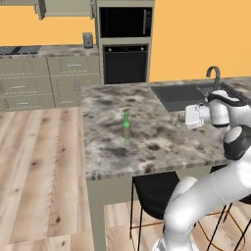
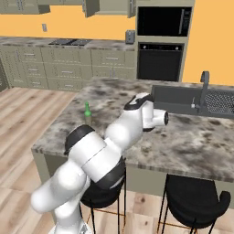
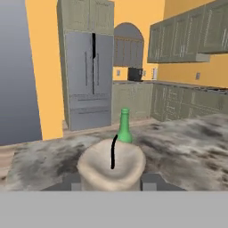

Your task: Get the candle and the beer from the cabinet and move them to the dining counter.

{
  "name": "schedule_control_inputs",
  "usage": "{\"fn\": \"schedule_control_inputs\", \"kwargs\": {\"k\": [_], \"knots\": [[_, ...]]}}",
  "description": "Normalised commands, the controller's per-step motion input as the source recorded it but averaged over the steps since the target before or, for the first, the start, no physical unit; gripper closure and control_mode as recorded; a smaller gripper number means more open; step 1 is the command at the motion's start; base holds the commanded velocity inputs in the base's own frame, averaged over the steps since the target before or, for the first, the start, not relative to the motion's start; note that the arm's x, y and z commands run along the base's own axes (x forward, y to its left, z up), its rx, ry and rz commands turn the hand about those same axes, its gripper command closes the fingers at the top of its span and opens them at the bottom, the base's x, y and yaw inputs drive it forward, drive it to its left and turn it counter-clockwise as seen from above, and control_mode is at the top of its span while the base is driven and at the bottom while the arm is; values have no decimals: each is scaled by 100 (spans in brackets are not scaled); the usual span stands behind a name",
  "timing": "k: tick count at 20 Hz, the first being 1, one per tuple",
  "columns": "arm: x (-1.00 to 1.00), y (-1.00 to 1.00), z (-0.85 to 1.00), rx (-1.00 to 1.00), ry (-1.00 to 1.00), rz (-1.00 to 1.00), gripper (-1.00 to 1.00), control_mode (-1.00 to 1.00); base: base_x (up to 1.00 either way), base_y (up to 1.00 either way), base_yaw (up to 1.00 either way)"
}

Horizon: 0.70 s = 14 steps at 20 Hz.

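One of the two items, the beer, is already standing upright on the dining counter, well in from the granite edge and apart from the dark inset sink. The other item, the candle, is sitting right between the gripper's fingers, which are pinching its stubby pale body from both sides; its dark wick is curling up from the hollowed top. In the hand view the green bottle is rising just behind the candle, so the hand is pointing across the counter toward it. From the left base view the gripper is hanging over the granite between the bottle and the sink, with the arm reaching in from the stool side; whether the candle's base is touching the stone yet, I cannot tell.

Judging by this, the task is nearing its end: the fetching from the cabinet appears finished for both things, and what is remaining is setting the candle down on the granite, spreading the fingers and lifting clear without knocking the bottle nearby.
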Motion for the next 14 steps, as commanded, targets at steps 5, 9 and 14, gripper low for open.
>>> {"fn": "schedule_control_inputs", "kwargs": {"k": [5, 9, 14], "knots": [[28, 6, -46, 3, -5, 20, 100, -100, 0, 0, 0], [2, 17, -42, 1, -6, 16, 100, -100, 0, 0, 0], [0, 26, -11, 0, -2, 6, 100, -100, 0, 0, 0]]}}
